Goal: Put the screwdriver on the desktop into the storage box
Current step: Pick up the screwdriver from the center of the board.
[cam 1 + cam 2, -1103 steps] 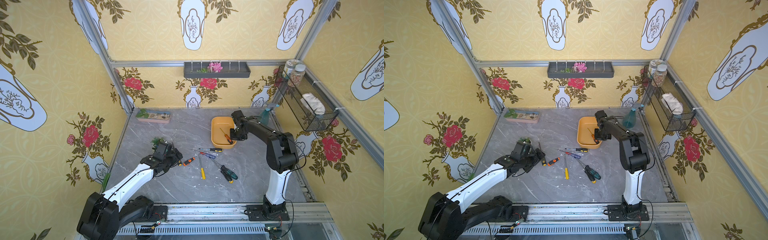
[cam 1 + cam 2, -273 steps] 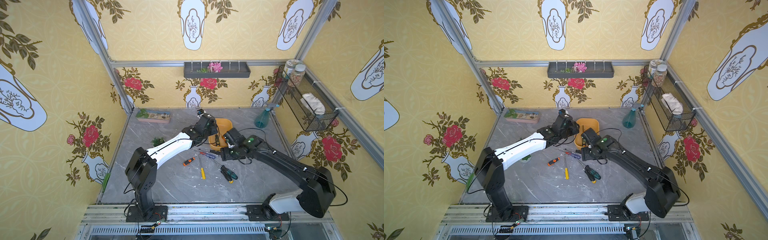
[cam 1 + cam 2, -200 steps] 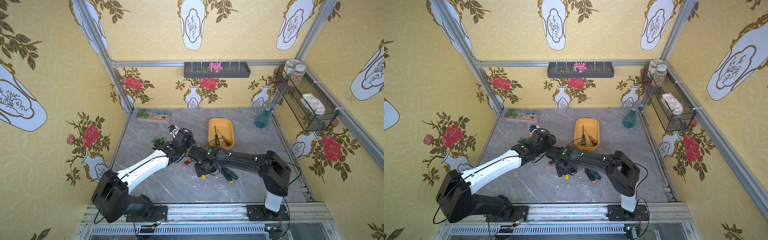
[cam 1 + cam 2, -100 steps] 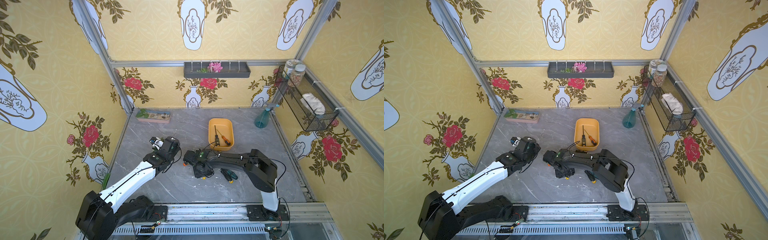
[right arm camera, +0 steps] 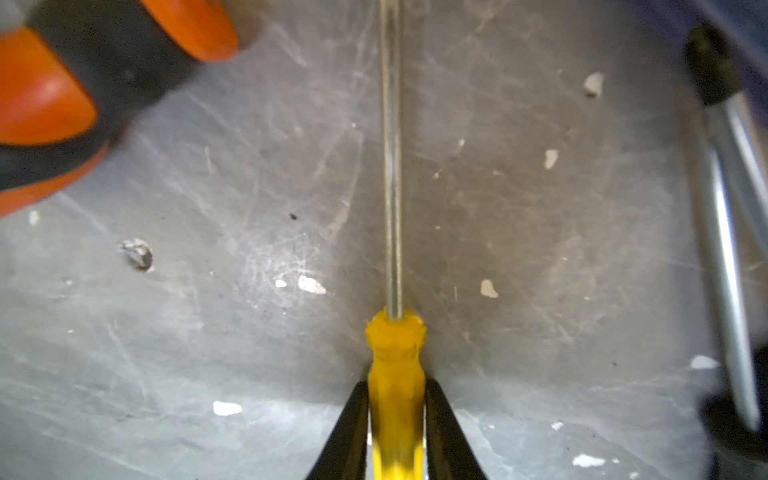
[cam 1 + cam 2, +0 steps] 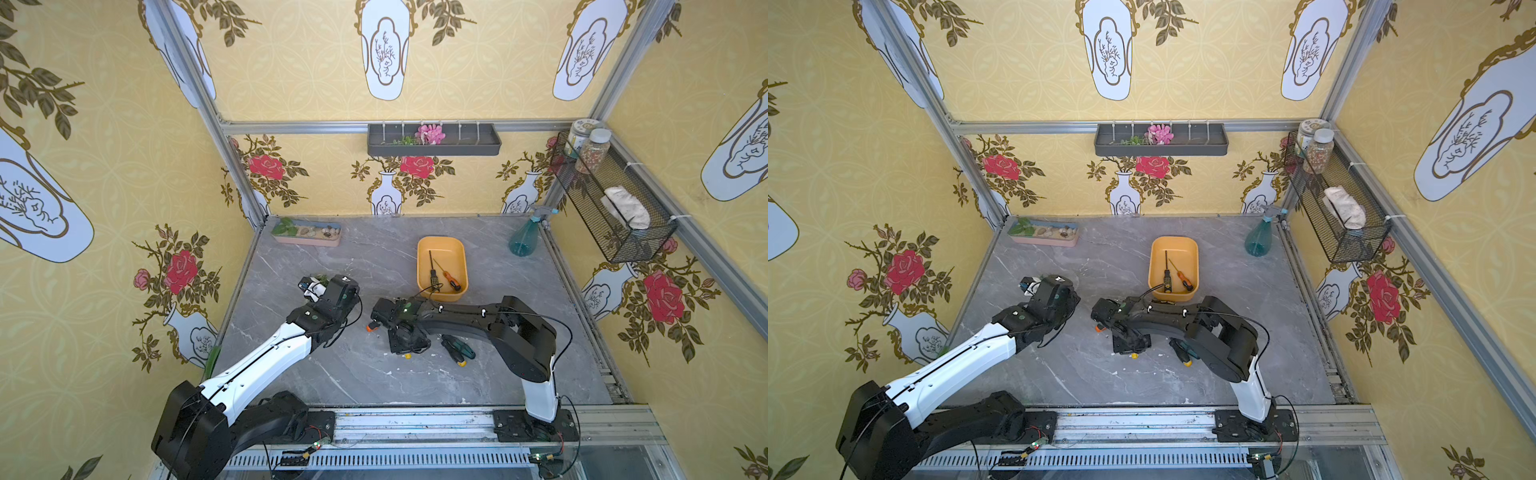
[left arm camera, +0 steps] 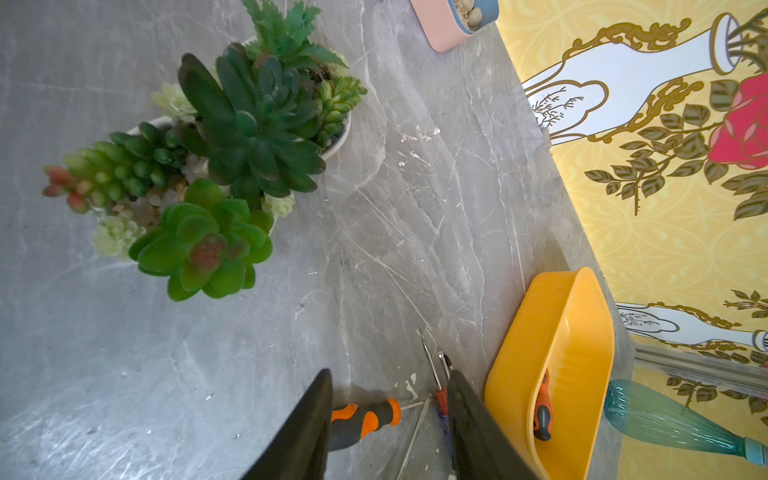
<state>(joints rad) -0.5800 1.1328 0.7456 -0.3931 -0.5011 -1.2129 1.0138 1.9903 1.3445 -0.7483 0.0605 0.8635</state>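
Seen from above: a booth with yellow floral wallpaper and a grey marble desktop (image 6: 374,374). At far left the white left arm (image 6: 257,361) reaches in from the near edge. Its left gripper (image 7: 390,372) hangs above the desktop just beside a potted succulent (image 7: 232,145), fingers apart with nothing between them. Behind it, by the back wall, sits a pink tray (image 6: 305,237) of pebbles.

Toward the middle, an orange screwdriver (image 7: 361,419) lies on the desktop. The black right arm (image 6: 478,316) bends in from the right and points the right gripper (image 5: 395,386) down at the desktop. In the wrist view both fingers press the sides of the yellow screwdriver (image 5: 395,345) handle. The tool lies on the desktop, its shaft pointing away from the gripper. The orange handle lies near that shaft, not touching it. On the shaft's other side lie two more metal shafts (image 5: 723,216), blurred. In both top views the arm hides nearly all of the yellow tool.

Just right of the gripper, a green screwdriver (image 6: 455,349) lies partly under the arm. Behind the arm, near it, stands the box (image 6: 449,253), holding a black screwdriver (image 6: 433,278) and a small screwdriver (image 6: 451,282). A cable from the arm crosses the box's near rim. Farther right stand a teal spray bottle (image 6: 524,241) and, on the right wall, a wire basket (image 6: 640,245) with jars and a cloth.
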